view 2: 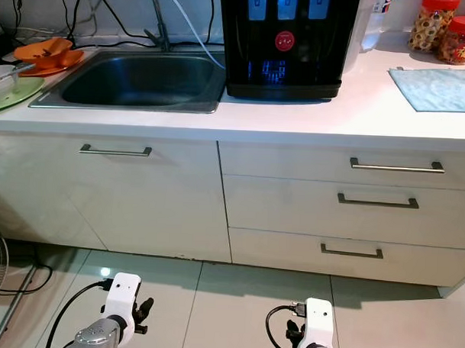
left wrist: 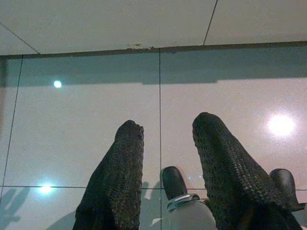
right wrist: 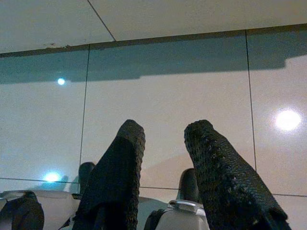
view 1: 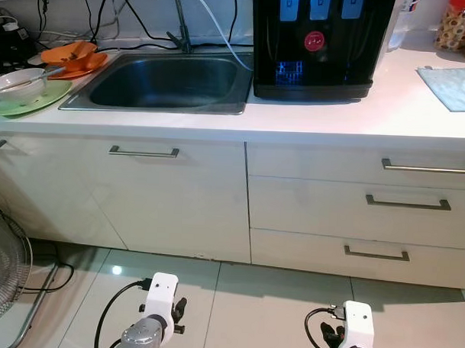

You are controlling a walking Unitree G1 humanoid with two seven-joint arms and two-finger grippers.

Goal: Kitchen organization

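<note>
Both idle, left claw (left wrist: 163, 139) and right claw (right wrist: 165, 139) open, empty, low over floor. Plates (view 1: 44, 87) on bench (view 1: 349, 121): stiff, breakable, probably slippery; best gripped by rim.

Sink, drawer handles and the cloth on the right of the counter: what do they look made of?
Sink: looks like brushed stainless steel, grey with a dull sheen and a flat rim. Drawer handles: probably brushed metal, thin grey bars with soft highlights. Cloth: seemingly woven or microfibre fabric, pale blue, matte, lying limp and flat on the counter.
</note>
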